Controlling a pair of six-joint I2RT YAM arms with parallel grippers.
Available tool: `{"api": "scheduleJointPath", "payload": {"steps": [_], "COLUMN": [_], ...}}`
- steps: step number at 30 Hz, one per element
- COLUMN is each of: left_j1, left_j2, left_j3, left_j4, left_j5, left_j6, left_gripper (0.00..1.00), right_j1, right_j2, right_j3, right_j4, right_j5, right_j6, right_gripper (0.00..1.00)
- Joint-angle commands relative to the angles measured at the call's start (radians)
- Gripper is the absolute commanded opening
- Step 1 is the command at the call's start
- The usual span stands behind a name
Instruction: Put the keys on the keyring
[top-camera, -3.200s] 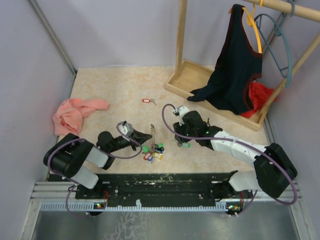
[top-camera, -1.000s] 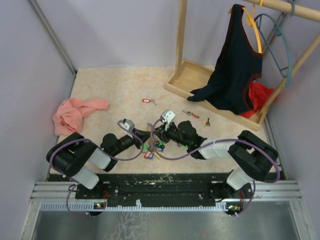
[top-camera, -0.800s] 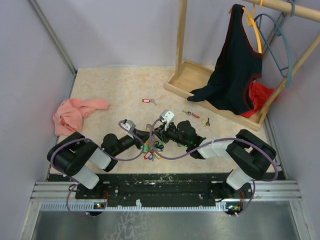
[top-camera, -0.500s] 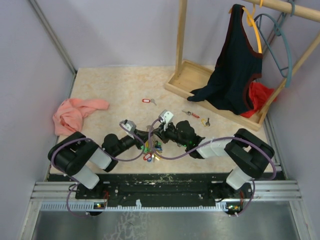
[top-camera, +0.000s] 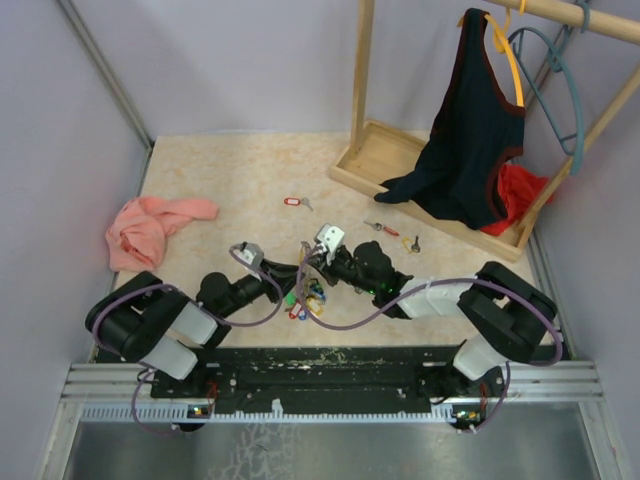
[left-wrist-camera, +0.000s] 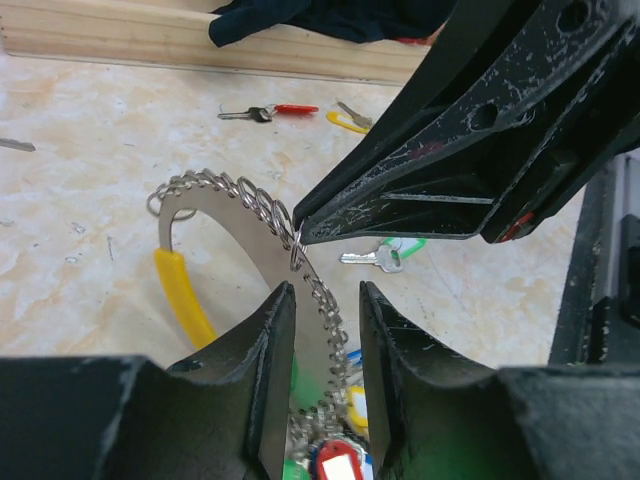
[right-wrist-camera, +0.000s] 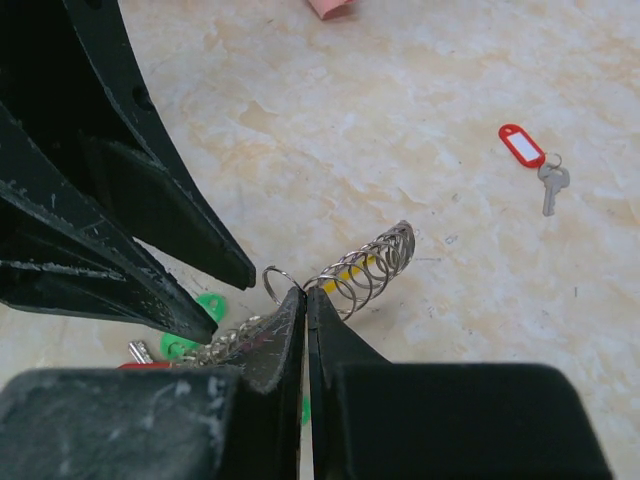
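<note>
The keyring (top-camera: 303, 266), a thin silvery loop lined with small split rings and a yellow sleeve, stands upright between the two grippers (left-wrist-camera: 240, 235). A bunch of coloured tagged keys (top-camera: 308, 298) hangs at its foot. My left gripper (top-camera: 290, 276) is opening around the keyring's lower part (left-wrist-camera: 322, 290). My right gripper (top-camera: 313, 262) is shut, pinching one small split ring (right-wrist-camera: 283, 283) at the keyring's top edge. A green-tagged key (left-wrist-camera: 385, 257) lies loose on the table beyond. A red-tagged key (top-camera: 293, 201) lies farther back. A red key (top-camera: 381, 228) and a yellow key (top-camera: 411, 242) lie near the rack.
A pink cloth (top-camera: 150, 225) lies at the left. A wooden rack base (top-camera: 375, 160) stands at the back right with a black tank top (top-camera: 470, 130), a red cloth (top-camera: 515, 190) and a teal hanger (top-camera: 560, 80).
My right gripper came from the green key's spot on the right to the keyring and now pinches a small ring at its top. The left arm stayed almost in place, keeping the keyring upright.
</note>
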Motion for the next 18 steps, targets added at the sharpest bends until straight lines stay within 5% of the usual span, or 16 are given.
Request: {"api": "scheduleJointPath", "payload": {"steps": [1,8,18], "left_j1": [0.027,0.072,0.106], "left_j2": [-0.046,-0.056,0.017], "left_j3": [-0.021,-0.043,0.037], "left_j4": [0.276,0.276,0.276], "left_j5": [0.045,0.042,0.214], "left_j6": [-0.111,-0.073,0.043], "left_gripper": [0.38,0.38,0.38], "right_j1": [0.005,0.006,0.006], "right_j2": [-0.051,-0.053,-0.056], "right_j3": [-0.015,-0.031,-0.026], "right_j4": [0.104,0.131,0.123], "right_j5": [-0.020,-0.053,-0.091], "right_j6": [-0.078,-0.110,-0.120], "right_gripper": [0.00,0.00,0.00]}}
